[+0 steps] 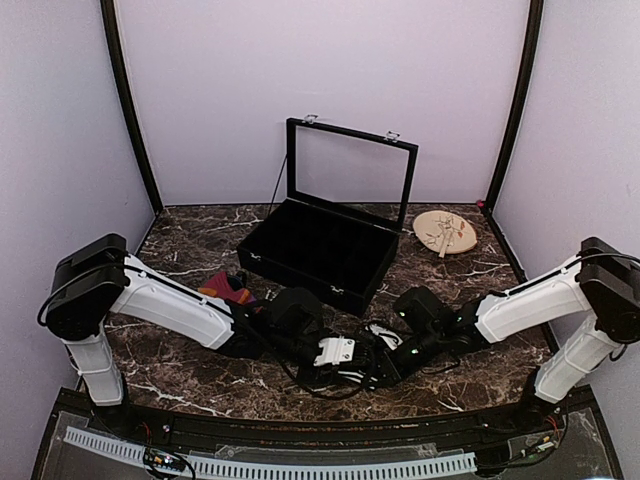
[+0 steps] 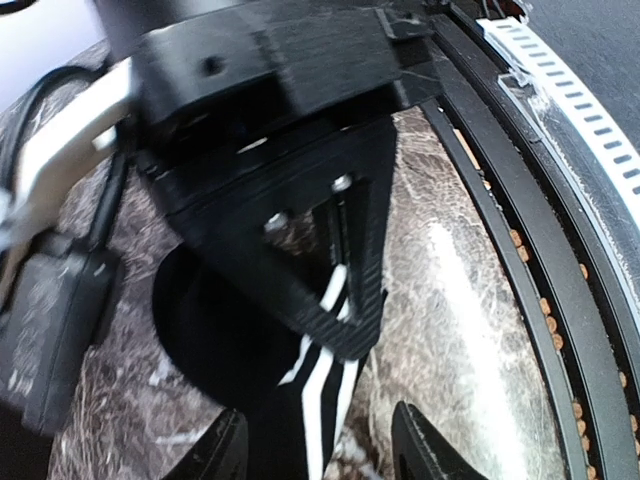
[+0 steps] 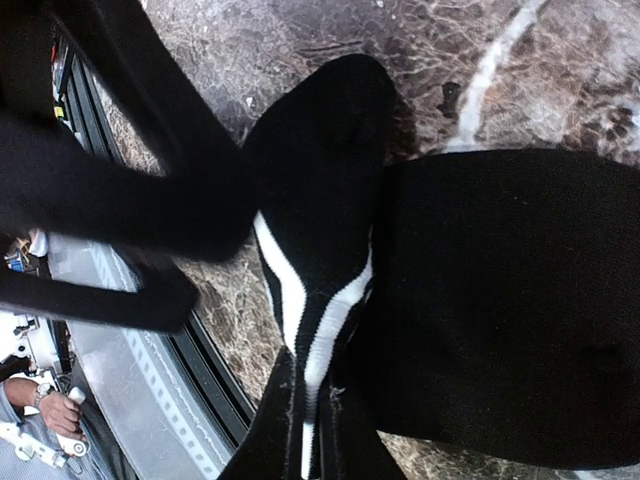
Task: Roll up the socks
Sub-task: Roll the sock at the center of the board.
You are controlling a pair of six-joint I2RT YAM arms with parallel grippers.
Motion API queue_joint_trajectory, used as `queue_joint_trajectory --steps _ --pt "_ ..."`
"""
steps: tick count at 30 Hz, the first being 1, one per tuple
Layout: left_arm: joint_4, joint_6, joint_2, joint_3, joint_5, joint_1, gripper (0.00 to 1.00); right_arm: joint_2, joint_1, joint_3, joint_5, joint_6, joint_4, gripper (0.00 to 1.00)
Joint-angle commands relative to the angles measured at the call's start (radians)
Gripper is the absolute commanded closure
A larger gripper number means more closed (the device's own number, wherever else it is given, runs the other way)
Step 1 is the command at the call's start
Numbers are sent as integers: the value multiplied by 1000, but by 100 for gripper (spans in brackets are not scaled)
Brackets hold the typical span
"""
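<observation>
The black sock with thin white stripes lies on the marble table near its front edge. My right gripper is shut on its striped cuff, and the rest of the black sock spreads out to the right. My left gripper is open, one finger on each side of the striped part, with a gap on the right side. The right gripper's fingers cross the left wrist view just above. In the top view both grippers meet at centre front, left and right. The purple, orange and red striped sock lies behind the left arm.
An open black box with its lid raised stands behind the grippers. A round wooden plate sits at the back right. The table's black front rail runs close beside the black sock.
</observation>
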Motion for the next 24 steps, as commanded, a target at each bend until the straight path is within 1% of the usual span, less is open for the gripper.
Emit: queue_joint_trajectory --steps 1,7,12,20,24 --pt "-68 65 43 51 -12 -17 50 -1 -7 -18 -21 10 34 97" --pt "-84 95 90 81 -53 -21 51 -7 -7 -30 -30 13 40 97" --pt "-99 122 114 99 -61 -21 53 -15 -7 -32 -37 12 35 97" --pt "-160 156 131 136 -27 -21 69 -11 -7 -35 -43 10 35 97" --pt "-235 172 153 174 12 -21 82 -12 -10 -31 -44 7 32 97"
